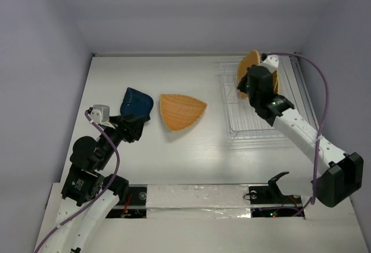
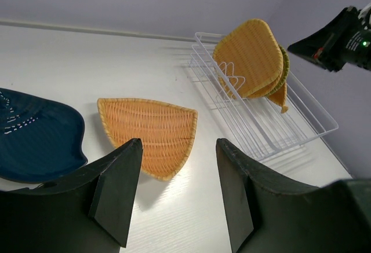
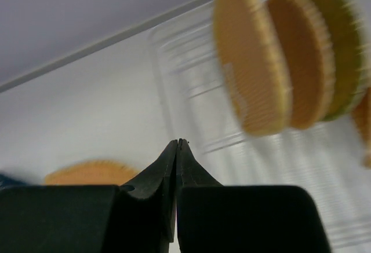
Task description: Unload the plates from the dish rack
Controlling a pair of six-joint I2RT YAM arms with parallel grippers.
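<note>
1. Your left gripper [image 2: 179, 149] is apart, empty, by the blue plate [image 1: 137, 102] and orange plate [image 1: 181, 112] on the tabletop [image 1: 174, 166].
2. Your right gripper [image 3: 177, 144] is together, empty, near plates [image 2: 249, 56] standing in the dish rack [image 2: 261, 131].

White table [image 1: 191, 166], smooth and slightly glossy, boxed in on three sides. Back wall [image 1: 191, 10], left wall [image 1: 35, 91] and right wall [image 1: 348, 44] are all plain pale grey-lilac panels. Thin seam [image 1: 174, 54] runs where the tabletop meets the back wall, and it reads as a darker line in the left wrist view. Crinkled silver foil strip [image 1: 197, 198] runs across the near edge of the table. Light is diffuse, from above, with a soft bright patch [image 1: 232, 154] centre-right on the tabletop and faint, soft-edged shadows. Right wrist view is motion-blurred, so wall and tabletop there are just flat tone.
</note>
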